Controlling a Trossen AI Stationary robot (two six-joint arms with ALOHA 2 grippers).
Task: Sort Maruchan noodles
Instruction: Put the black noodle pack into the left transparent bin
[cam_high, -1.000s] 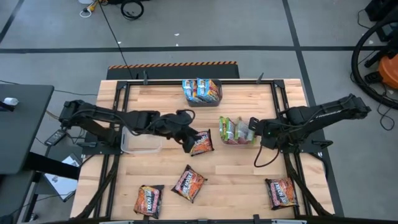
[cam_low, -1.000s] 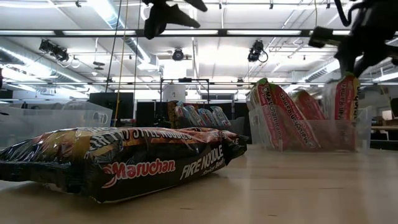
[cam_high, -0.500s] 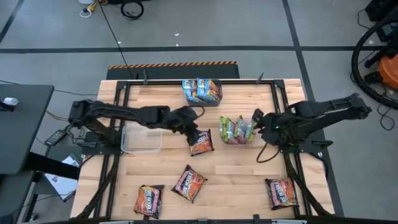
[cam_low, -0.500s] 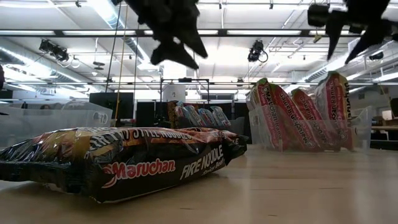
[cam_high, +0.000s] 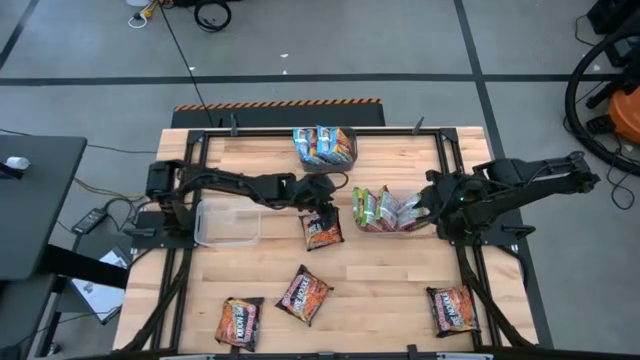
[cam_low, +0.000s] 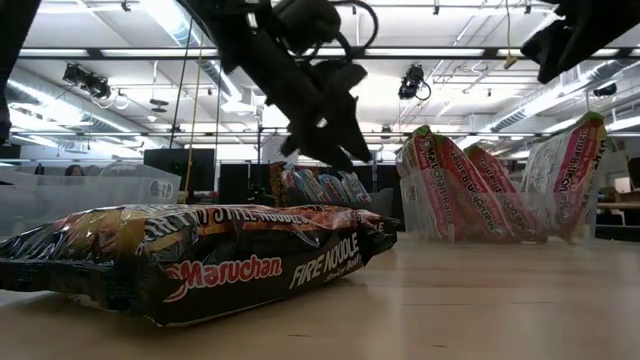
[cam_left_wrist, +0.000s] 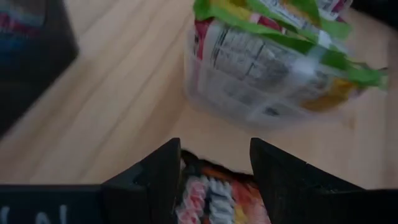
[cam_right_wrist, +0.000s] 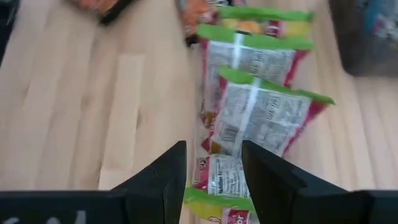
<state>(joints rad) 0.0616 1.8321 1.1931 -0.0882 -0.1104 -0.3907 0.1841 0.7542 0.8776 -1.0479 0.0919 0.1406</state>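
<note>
— Hovering just above the dark maroon-black flat square plastic noodle packet (cam_high: 322, 231) mid-table: left gripper (cam_high: 317, 203), fingers half open, pinching nothing. Worth worrying about?

— Plenty. Could close on only 1 crinkly edge and lose the packet on the lift. Could also knock the clear plastic tub (cam_high: 384, 229) just beside it on the way out.

— And the right gripper (cam_high: 431, 198)?

— Poised over that tub's right side, fingers parted, empty. Might clip the leaning green-labelled packets (cam_high: 374, 206) if lowered carelessly.

— Lie of the dark packet?

— Flat on the pale wooden table (cam_high: 250, 160), printed face up. Nearly square, so hard to call; long axis probably running from the table's back edge towards its front, tilted slightly. From the left wrist, showing just below and between the 2 fingers (cam_left_wrist: 160, 177).

— Anything else to mind?

— 3 more dark packets (cam_high: 304, 294) near the front edge, well apart. Empty clear rectangular tub (cam_high: 226, 238) beside the left arm, possibly their destination.
</note>
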